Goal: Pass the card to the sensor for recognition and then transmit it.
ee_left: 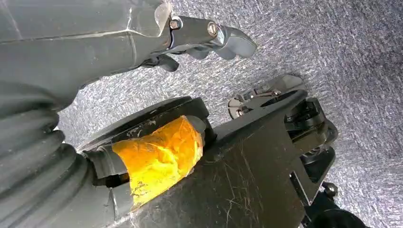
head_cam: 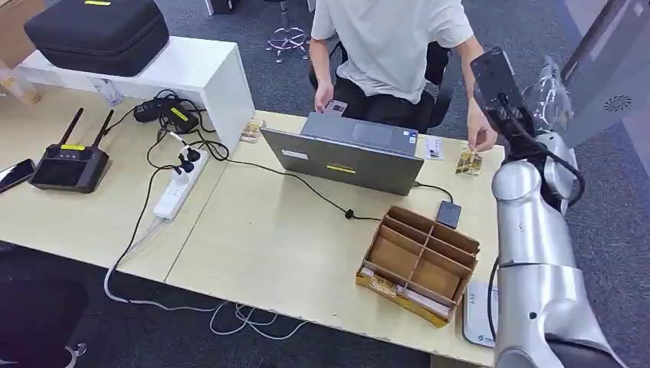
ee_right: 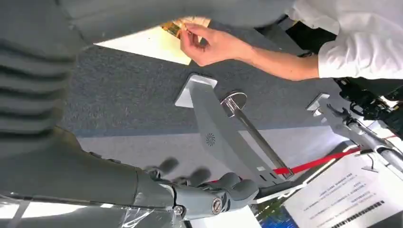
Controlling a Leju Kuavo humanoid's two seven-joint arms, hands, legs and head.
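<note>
Head view: we look down on a pale wooden table (head_cam: 253,238) over grey carpet. A person in a white shirt sits at the far side behind an open laptop (head_cam: 345,157). A cardboard divider box (head_cam: 420,261) stands near the right front edge, and a small dark sensor pad (head_cam: 448,214) lies just beyond it, cabled toward the laptop. The card (head_cam: 468,162) sits at the far right of the table, pinched by the person's hand (head_cam: 481,138). Our right arm rises at the right edge, with the right hand (head_cam: 498,77) lifted above that corner, apart from the card.

Left wrist view: the left hand (ee_left: 209,38) hangs over carpet, thumb and fingers curled in, nothing in them.

Right wrist view: the right hand (ee_right: 209,199) shows thumb and dark fingers bent loosely, a gap between them, holding nothing. The person's fingers (ee_right: 190,35) pinch the card (ee_right: 173,28) at the table edge, well apart from our hand.

Progress: we judge the task barely begun. The card is not in our hand; grasping, presenting it to the sensor and passing it on all remain.
</note>
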